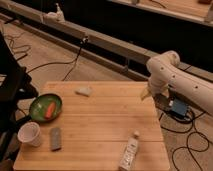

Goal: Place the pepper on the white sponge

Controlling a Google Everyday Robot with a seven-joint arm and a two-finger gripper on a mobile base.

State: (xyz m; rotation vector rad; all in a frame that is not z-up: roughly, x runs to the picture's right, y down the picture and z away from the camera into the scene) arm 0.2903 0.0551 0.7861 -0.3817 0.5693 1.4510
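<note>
Orange-red pepper lies in the green bowl at the worktop's left edge, well apart from the white sponge near the far edge. Claw hangs at the far right corner; wide or narrow, I cannot tell.

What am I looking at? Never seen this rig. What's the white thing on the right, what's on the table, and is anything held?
There is one picture from one camera, looking down on a wooden table; where the camera is mounted isn't recorded. The white jointed thing is the robot's arm. Its gripper hangs at the table's far right corner. On the table are a green bowl with the pepper inside, a white sponge, a grey block, a cup and a bottle. The pepper is not held.
</note>
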